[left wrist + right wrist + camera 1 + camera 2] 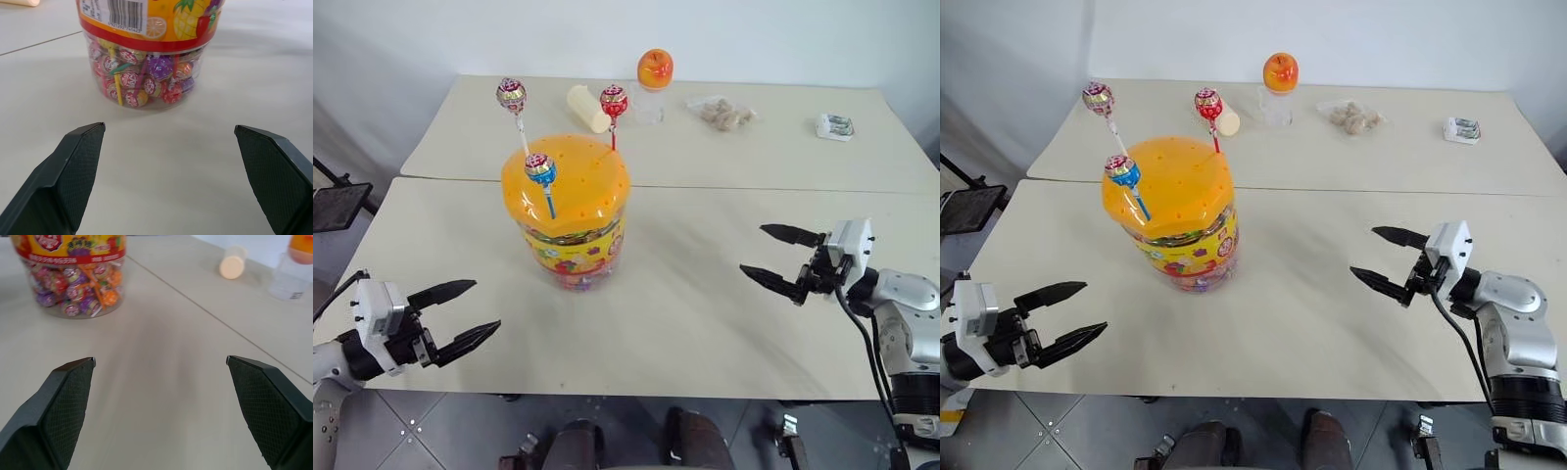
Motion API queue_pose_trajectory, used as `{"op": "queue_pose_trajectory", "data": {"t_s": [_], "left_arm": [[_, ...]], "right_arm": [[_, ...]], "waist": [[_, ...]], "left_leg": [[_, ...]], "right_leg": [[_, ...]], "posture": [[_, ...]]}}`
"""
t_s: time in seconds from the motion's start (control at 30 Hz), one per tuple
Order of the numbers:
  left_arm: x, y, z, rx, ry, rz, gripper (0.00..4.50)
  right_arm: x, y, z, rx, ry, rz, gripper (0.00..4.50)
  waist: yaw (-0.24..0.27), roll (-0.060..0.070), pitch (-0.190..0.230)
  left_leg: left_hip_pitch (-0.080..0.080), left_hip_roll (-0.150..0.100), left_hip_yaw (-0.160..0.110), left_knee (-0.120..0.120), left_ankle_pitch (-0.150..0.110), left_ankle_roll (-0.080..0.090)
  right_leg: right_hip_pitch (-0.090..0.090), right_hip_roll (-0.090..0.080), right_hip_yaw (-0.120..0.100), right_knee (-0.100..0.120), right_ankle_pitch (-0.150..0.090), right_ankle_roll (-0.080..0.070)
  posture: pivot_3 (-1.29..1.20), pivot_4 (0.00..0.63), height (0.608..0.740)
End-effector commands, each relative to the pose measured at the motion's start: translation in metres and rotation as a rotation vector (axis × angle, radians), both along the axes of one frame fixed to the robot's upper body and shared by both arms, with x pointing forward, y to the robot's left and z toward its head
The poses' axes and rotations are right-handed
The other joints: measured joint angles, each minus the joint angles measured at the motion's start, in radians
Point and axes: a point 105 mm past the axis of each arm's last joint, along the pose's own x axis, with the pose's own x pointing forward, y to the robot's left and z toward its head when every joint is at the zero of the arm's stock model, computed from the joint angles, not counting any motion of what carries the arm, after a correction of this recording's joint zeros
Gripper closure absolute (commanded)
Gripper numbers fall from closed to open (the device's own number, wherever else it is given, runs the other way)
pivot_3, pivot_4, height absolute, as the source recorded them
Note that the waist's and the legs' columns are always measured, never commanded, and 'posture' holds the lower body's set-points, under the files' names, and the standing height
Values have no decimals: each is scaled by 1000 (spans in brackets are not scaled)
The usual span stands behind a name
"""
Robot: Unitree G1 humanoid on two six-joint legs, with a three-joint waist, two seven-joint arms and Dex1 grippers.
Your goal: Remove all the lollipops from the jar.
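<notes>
Left gripper [470, 312]: fingers spread wide, nothing in them, hanging over the near edge of the table [705, 323], well short of the jar [568, 211].
Right gripper [781, 258]: same deal, wide apart and empty, off to the jar's right with a good stretch of bare tabletop between.
Head views, jar: big clear tub, orange domed lid, standing upright on the near table, left of centre.
Head views, lollipops: all three stuck upright in the lid. Pink-purple one [511, 95] at the back left on a white stick, red one [614, 101] at the back right, blue one [540, 169] lowest and nearest the front.
Head views, far table: orange apple-topped cup [653, 83], a cream roll [587, 108] lying down, a clear bag of snacks [722, 114], a small packet [835, 126].
Left wrist view: both black fingers [73, 171] far apart, jar dead ahead, its lower half packed with wrapped candies.
Right wrist view: fingers [63, 401] wide, jar off to one side, cream roll and cup further back.
</notes>
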Motion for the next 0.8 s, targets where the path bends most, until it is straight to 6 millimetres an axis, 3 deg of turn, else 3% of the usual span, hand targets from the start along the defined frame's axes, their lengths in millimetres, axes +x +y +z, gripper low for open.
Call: {"op": "queue_pose_trajectory", "data": {"t_s": [0.03,0.13,0.27,0.37,0.5,0.6,0.8], "left_arm": [[1,5,8,-14,-36,31,7],[18,18,42,-296,-60,116,7],[24,29,87,-580,-123,43,7],[34,25,107,-682,-150,-52,7],[62,-4,128,-642,-178,-204,7],[73,-24,138,-650,-82,-352,7],[98,-53,154,-571,-151,-449,7]], "right_arm": [[-3,4,11,-18,-58,44,0],[-23,23,43,138,-179,147,0],[-50,49,102,428,-285,208,0],[-73,67,127,525,-324,266,0],[-89,77,139,546,-351,305,0],[-94,84,134,525,-343,321,0],[-92,88,128,519,-345,300,0]], "waist": [[0,0,0],[6,0,0],[3,0,0],[5,0,0],[16,-3,-1],[21,-3,-1],[7,-3,-1]], "left_leg": [[0,0,1,0,0,0],[-1,0,1,1,0,0],[-3,1,-1,4,-1,-1],[-3,1,-3,4,-1,-1],[-3,0,-1,5,-1,-1],[-3,-1,1,5,-1,-1],[-2,0,6,2,-1,-1]], "right_leg": [[-1,0,0,0,0,0],[-2,0,1,1,0,0],[-4,0,1,5,0,0],[-5,0,1,7,0,0],[-5,0,1,7,0,0],[-5,1,1,6,0,0],[-7,1,1,6,0,0]], "posture": [[0,150,740],[0,150,740],[0,150,740],[0,150,740],[0,150,740],[0,150,740],[0,150,740]]}}
